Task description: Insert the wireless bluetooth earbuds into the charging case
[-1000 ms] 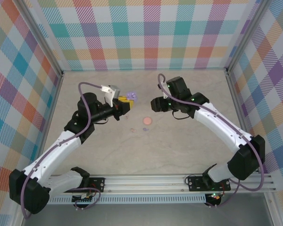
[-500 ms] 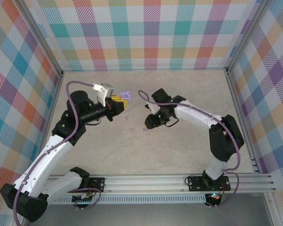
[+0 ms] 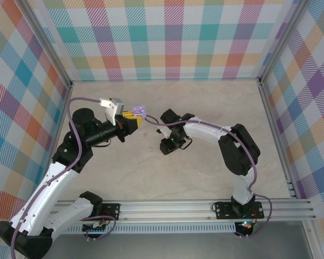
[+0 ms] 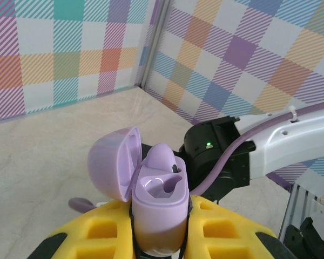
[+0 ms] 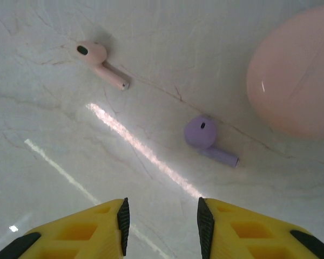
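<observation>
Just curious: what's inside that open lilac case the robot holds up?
One lilac plastic earbud sits in the far slot of the small lilac plastic charging case; the near slot looks empty. The left hand's yellow pads grip its lower body.

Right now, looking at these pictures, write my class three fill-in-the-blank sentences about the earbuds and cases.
The left gripper holds a purple case whose lid is ____.
On the table lie a pink earbud and a second earbud coloured ____.
The round case lying beside them is ____.
Missing words: open; purple; pink.
</observation>
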Robot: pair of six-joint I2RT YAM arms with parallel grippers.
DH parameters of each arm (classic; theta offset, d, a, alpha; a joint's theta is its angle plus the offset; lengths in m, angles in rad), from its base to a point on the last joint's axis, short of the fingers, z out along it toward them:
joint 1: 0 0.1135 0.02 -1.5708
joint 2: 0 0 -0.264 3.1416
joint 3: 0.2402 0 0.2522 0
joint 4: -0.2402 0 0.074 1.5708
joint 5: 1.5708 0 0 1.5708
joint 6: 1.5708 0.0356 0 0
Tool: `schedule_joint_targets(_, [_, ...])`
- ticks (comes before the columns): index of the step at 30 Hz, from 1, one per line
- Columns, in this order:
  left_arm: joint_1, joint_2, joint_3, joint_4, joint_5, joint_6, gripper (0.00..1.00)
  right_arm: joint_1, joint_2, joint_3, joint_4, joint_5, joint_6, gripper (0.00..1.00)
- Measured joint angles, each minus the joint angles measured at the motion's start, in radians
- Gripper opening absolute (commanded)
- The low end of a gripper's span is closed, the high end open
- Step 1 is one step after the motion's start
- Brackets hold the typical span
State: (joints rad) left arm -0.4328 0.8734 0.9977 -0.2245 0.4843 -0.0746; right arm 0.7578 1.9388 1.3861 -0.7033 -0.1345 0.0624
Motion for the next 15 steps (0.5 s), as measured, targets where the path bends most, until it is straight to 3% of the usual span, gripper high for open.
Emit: schedule_joint_targets(15, [0.000,-0.008,0.000,-0.014,0.000,0.000,0.07,0.022,0.103,0.090,-0.024,0.115,-0.042,0.46])
